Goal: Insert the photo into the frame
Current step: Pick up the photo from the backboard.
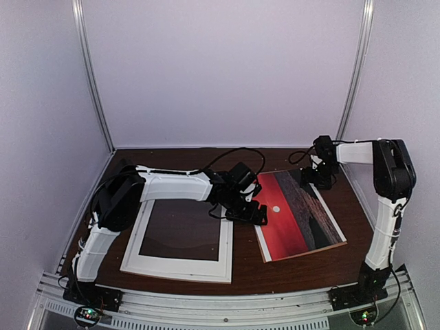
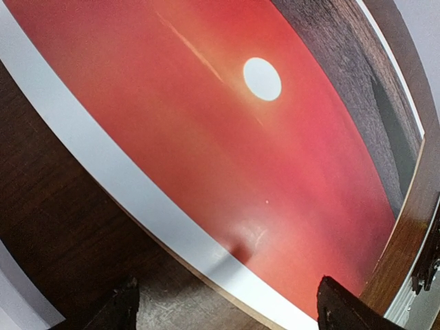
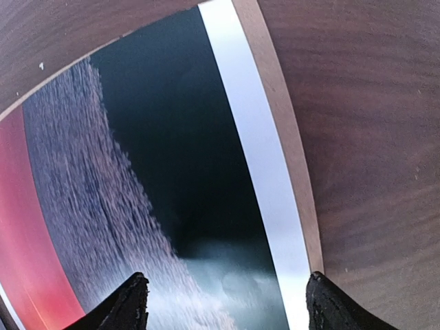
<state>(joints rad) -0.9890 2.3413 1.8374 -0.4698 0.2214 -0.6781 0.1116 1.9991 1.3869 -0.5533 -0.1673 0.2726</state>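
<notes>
The photo (image 1: 295, 213), a red sunset with a small white sun and dark sea, lies flat on the right half of the table, with a thin brown board edge (image 1: 306, 255) showing under it. The white frame (image 1: 180, 267) lies flat at the left, under my left arm. My left gripper (image 1: 256, 213) hangs open just over the photo's left border; in the left wrist view its fingers straddle the white border (image 2: 137, 185) with nothing between them. My right gripper (image 1: 318, 180) stands open over the photo's far right corner (image 3: 158, 172), next to the brown board edge (image 3: 292, 158).
The dark wooden table (image 1: 240, 271) is closed in by white walls at the back and both sides. An aluminium rail (image 1: 220, 306) with the arm bases runs along the near edge. Black cables (image 1: 234, 155) loop over the table's far part.
</notes>
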